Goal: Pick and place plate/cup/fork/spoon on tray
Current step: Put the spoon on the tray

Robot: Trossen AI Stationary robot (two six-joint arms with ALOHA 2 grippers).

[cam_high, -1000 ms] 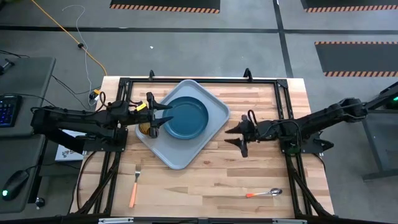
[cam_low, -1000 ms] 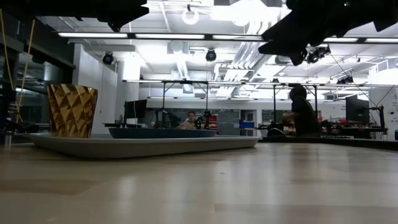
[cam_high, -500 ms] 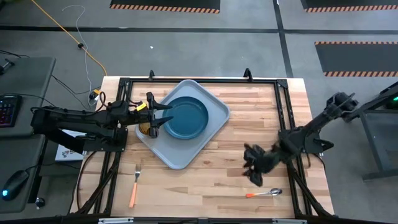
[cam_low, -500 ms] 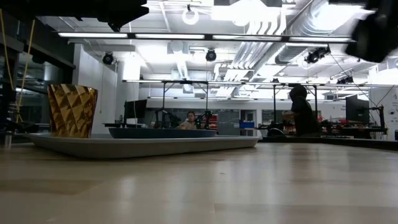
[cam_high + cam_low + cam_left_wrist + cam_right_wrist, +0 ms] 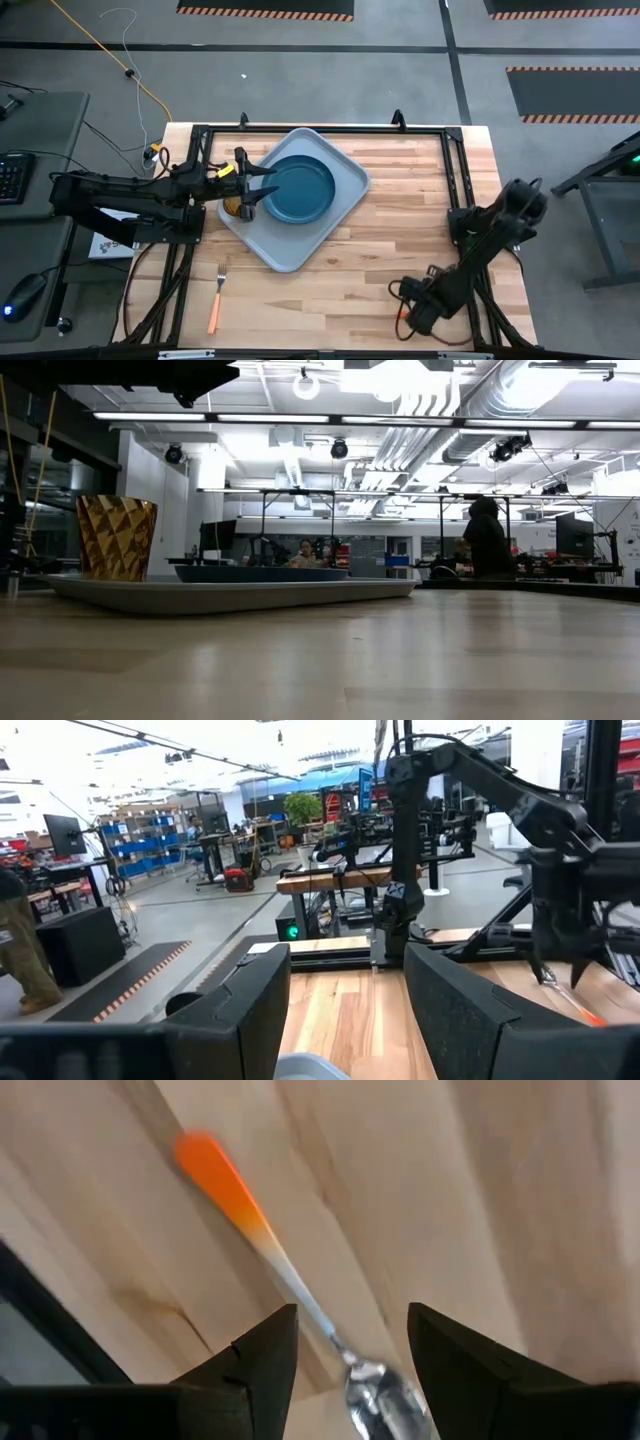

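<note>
Orange-handled, the spoon (image 5: 290,1285) lay on the bench (image 5: 400,230) directly under the right hand (image 5: 418,315) — fingers spread; the left hand (image 5: 252,188), also spread, hung over the tray (image 5: 345,180).

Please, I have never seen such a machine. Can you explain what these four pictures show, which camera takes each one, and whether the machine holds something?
This is a robot with two dark arms at a wooden table, each ending in a two-finger gripper. The high view looks straight down. The low view looks level across the table top. The two wrist views look forward past each arm's own fingers.

On the table lies a grey-blue tray with a dark blue plate and an amber cup on it. A fork lies on the bare wood near the front edge.

The left gripper is open over the tray's edge and holds nothing. The right gripper is open just above the spoon, which lies on the wood between its fingers, not yet gripped.
</note>
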